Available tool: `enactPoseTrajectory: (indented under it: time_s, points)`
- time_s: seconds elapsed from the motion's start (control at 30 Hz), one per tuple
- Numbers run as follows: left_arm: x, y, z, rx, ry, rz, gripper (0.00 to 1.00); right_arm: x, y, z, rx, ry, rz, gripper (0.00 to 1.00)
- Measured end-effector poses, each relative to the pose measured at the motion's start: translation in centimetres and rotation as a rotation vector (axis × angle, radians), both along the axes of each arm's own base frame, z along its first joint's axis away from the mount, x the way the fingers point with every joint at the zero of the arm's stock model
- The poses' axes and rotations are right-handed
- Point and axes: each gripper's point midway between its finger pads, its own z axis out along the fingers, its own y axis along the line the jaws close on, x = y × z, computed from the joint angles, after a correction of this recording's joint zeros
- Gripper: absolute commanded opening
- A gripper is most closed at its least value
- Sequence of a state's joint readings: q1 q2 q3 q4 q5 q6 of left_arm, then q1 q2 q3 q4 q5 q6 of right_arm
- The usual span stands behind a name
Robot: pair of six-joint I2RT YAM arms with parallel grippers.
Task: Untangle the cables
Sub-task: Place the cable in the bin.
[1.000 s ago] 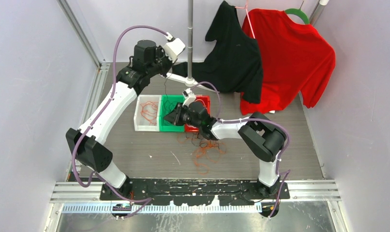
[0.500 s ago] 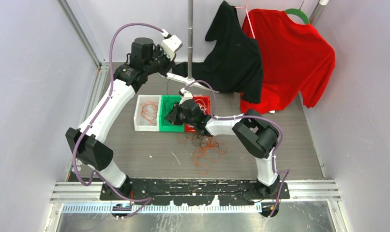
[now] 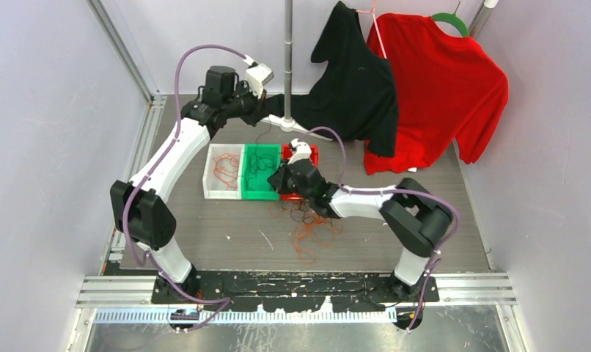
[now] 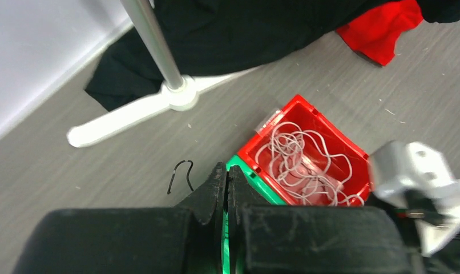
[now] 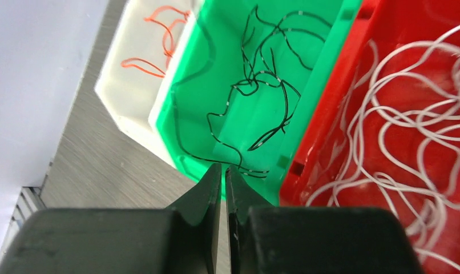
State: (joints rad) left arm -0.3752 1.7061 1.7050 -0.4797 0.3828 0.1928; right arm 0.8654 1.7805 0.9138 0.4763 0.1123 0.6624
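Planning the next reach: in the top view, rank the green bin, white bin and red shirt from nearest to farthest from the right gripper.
1. Green bin, just under the right gripper.
2. White bin, next bin to the left.
3. Red shirt, hanging at the back right.

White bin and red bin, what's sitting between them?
A green bin holding thin black wires sits between the white bin and red bin, seen in the top and right wrist views.
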Motion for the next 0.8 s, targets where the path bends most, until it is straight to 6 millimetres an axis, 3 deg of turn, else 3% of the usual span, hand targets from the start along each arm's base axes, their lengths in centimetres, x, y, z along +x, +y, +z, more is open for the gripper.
enactPoseTrajectory:
  time_s: [0.17,0.3,0.4,0.6,0.8]
  points:
    - [-0.9,0.1,-4.1,-0.009,0.117,0.030,0.00,-0.8,-2.6,5.0,0.051,-0.096,-0.047,0.15]
    - [-2.1,0.4,-7.7,0.014,0.196,0.051,0.00,-1.3,-4.6,7.6,0.081,-0.153,-0.091,0.15]
    - [-2.8,0.7,-10.1,0.051,0.226,0.067,0.00,-1.6,-5.6,7.6,0.077,-0.163,-0.116,0.15]
    - [-4.6,1.0,-14.2,0.165,0.245,0.070,0.00,-2.1,-7.8,5.6,0.033,-0.148,-0.164,0.15]
    - [-4.6,1.2,-15.3,0.248,0.197,0.067,0.00,-2.4,-10.5,6.2,0.040,-0.174,-0.235,0.15]
